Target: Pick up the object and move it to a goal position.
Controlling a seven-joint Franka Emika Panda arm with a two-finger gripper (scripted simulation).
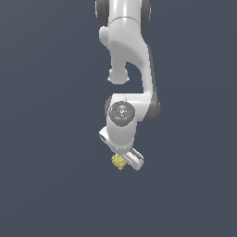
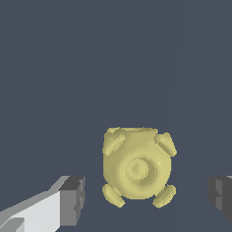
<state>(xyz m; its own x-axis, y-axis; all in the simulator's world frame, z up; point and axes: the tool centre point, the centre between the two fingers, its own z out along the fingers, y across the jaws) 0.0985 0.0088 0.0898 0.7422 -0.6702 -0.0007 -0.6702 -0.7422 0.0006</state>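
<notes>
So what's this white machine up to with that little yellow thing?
A white robot arm is reaching down over a small pale-yellow knobbly lump. Its gripper is open, with one finger on either side of the lump and gaps between, so nothing is gripped yet. It appears to be lining up to grab it.

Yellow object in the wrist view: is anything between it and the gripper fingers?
Nothing visible. The yellow object sits in the open gap of the gripper, with only bare floor on either side of it. No goal marker shows.
</notes>
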